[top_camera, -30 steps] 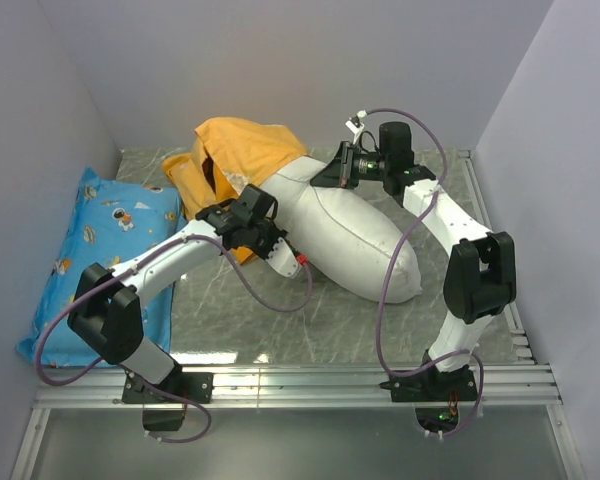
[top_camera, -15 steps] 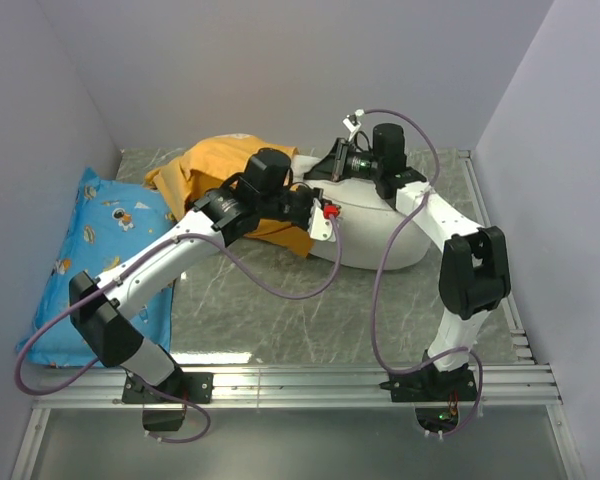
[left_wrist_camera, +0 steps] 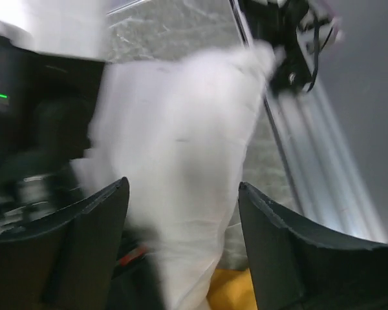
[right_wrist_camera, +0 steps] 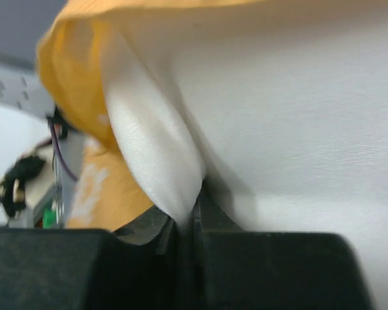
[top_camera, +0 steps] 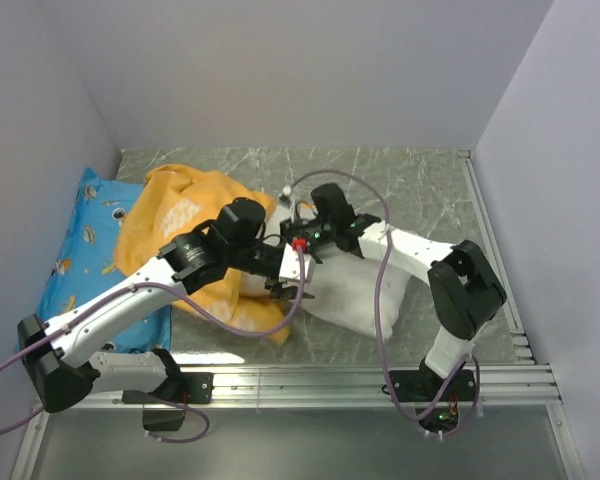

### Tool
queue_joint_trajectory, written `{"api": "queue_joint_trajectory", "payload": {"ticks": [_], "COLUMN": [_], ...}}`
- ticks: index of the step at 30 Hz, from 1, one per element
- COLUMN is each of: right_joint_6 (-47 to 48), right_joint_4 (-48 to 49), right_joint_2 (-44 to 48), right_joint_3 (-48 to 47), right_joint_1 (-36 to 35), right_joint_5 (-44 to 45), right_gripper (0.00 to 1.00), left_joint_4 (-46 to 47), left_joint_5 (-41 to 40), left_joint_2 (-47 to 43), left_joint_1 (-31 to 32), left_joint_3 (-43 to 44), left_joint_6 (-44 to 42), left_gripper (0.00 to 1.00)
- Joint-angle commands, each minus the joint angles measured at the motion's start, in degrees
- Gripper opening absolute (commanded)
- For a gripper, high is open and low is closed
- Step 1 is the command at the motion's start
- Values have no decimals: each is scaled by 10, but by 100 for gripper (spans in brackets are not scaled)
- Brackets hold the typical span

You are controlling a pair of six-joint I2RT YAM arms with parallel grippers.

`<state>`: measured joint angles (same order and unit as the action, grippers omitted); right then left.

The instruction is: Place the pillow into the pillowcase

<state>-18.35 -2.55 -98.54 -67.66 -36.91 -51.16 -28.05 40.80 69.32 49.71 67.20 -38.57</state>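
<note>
Grey marbled tabletop (top_camera: 430,190) floors a white-walled booth, with a ribbed aluminium rail (top_camera: 310,380) along its near edge. Largest on it is the crumpled orange fabric pillowcase (top_camera: 170,225), heaped left of centre. Its left edge lies against the blue cartoon-print cushion (top_camera: 75,260) that sits along the left wall. Right of the orange heap lies the plain white stuffed pillow (top_camera: 360,290), soft and puffy, on the table in front of the right arm's elbow. Its left end meets the pillowcase, and in the right wrist view orange cloth drapes over the pillow's upper edge. Both white-and-black arms reach in over that meeting place and cross there, so the top view hides how far the pillow is inside. One purple cable (top_camera: 377,300) loops across the pillow, and another hangs over the orange cloth.

The left gripper (left_wrist_camera: 181,219) hangs with its dark fingers spread wide, the pillow showing between and beyond them, nothing clamped. The right gripper (right_wrist_camera: 184,226) has its fingers drawn almost together, pinching a fold of the pillow's white fabric just beside the orange rim.

Pale printed marks (top_camera: 180,215) show on the pillowcase, too small to read. The cushion's print shows small cartoon figures, any lettering too small to tell
</note>
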Motion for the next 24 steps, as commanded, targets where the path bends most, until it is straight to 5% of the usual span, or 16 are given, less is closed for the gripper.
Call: {"api": "queue_joint_trajectory", "payload": {"ticks": [1, 3, 4, 7, 11, 13, 14, 18, 21, 24], "right_joint_6": [85, 124, 139, 179, 178, 211, 217, 224, 235, 260], "right_joint_4": [-83, -154, -176, -245, -275, -292, -294, -309, -326, -350], "right_joint_2": [0, 40, 57, 127, 159, 146, 123, 64, 29, -1], "right_joint_3": [41, 28, 9, -40, -104, -134, -142, -159, -148, -122], "right_joint_1": [-2, 4, 10, 53, 125, 151, 156, 173, 170, 156], "right_joint_5": [2, 4, 8, -5, -8, 65, 98, 219, 220, 157], "right_gripper": [33, 50, 67, 82, 82, 82, 82, 85, 87, 81], "left_joint_4": [-19, -31, -34, -56, -102, -113, -103, -93, -111, -215], "left_joint_5": [17, 31, 33, 61, -5, -33, -54, -91, -118, -43], "left_joint_2": [-21, -16, -12, 23, 149, 198, 241, 357, 430, 496], "left_joint_1": [-25, -104, -136, -260, -291, -292, -292, -289, -275, -273], "left_joint_3": [109, 138, 158, 191, 260, 302, 312, 401, 466, 507], "left_joint_6": [196, 277, 298, 330, 265, 218, 207, 209, 171, 120], "left_gripper": [75, 79, 80, 83, 86, 89, 99, 99, 99, 99]}}
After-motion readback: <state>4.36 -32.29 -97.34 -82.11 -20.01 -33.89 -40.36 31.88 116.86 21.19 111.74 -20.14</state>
